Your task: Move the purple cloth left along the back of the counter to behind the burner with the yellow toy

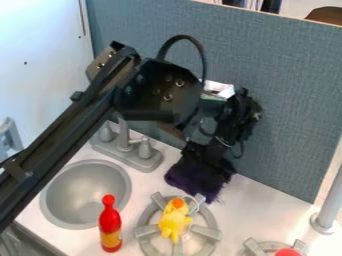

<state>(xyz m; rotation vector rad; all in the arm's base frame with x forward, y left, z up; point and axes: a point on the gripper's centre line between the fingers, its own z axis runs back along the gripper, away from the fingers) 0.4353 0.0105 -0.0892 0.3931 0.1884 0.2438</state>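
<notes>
Purple thing: a dark purple, fuzzy piece (198, 189), perhaps cloth or bristles, directly below the claw (206, 159) and at its lower end; its edge lies close to the burner.
Claw state: how far it is open cannot be told, nor whether it grips the purple piece or only overlaps it in view.
Arm pose: the black arm (59, 131) slants up from the lower left, bends at a bulky joint above and left of the claw, then drops at the wrist, so the claw points down; a black cable arches over the joint.
Yellow toy: a small yellow figure with an orange top (174, 222), just below and left of the claw, on the grey round burner (212, 233).
Bottle: red, upright (110, 223), below and farther left, beside the burner; what it contains cannot be told.
Label: a yellow band around the bottle's lower part; its print is too small to read.
Sink: a round grey basin (87, 192), left of the claw.
Faucet: grey, with two handles (127, 150), between basin and partition.
Right of the claw: a second burner (254, 246) with a red thing (287, 252), lower right; a grey post (329, 205) beyond.
Behind: a blue-grey partition (280, 115).
</notes>
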